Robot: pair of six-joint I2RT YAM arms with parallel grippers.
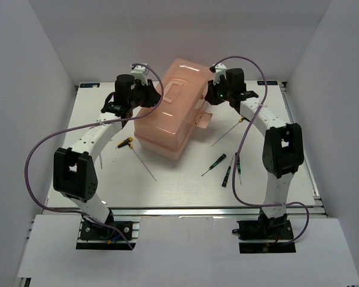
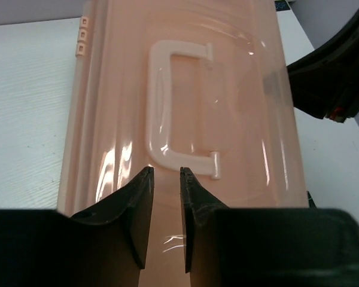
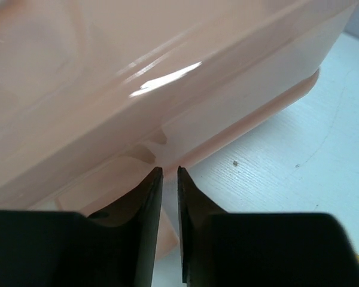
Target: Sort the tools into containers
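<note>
The salmon-pink toolbox (image 1: 170, 113) lies closed in the middle of the table, and its pale latch (image 1: 203, 119) sticks out on the right side. My left gripper (image 1: 148, 95) hovers over the lid by the white handle (image 2: 167, 107); its jaws stand a narrow gap apart with nothing between them. My right gripper (image 1: 218, 94) is at the box's right edge (image 3: 239, 113), jaws almost together and holding nothing that I can make out. A yellow-and-black-handled rod (image 1: 127, 142) lies left of the box, another rod (image 1: 224, 136) to the right. Three small green-and-black screwdrivers (image 1: 227, 170) lie front right.
White walls close in the table on the left, back and right. The purple cables (image 1: 42, 149) loop beside each arm. The right gripper's black body (image 2: 338, 78) shows at the edge of the left wrist view.
</note>
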